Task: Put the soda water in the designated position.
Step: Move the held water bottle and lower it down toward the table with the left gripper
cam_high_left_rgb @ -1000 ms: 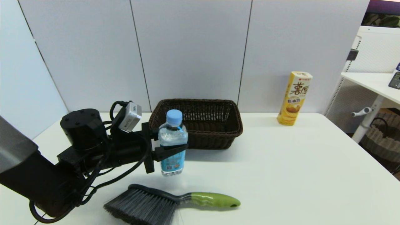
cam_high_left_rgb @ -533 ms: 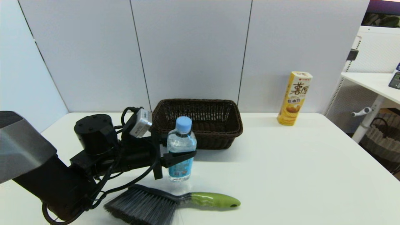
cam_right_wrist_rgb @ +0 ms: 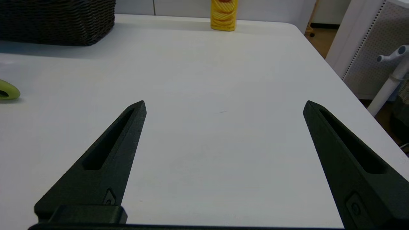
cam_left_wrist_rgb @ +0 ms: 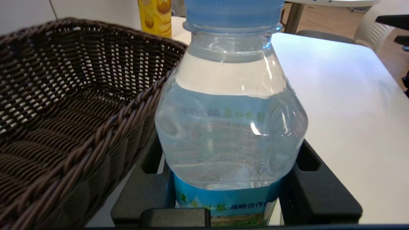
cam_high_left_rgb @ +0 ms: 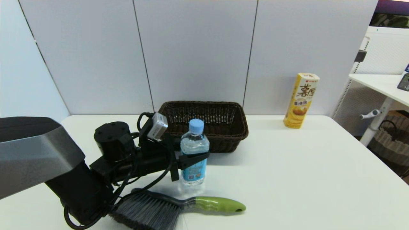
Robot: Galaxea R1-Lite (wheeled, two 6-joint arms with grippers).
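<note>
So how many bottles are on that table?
1. The bottle stands upright in front of the basket, just behind the brush, gripped by the left gripper. None shows inside the basket.

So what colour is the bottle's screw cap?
Light blue, on the small clear plastic bottle; clearest in the head view.
</note>
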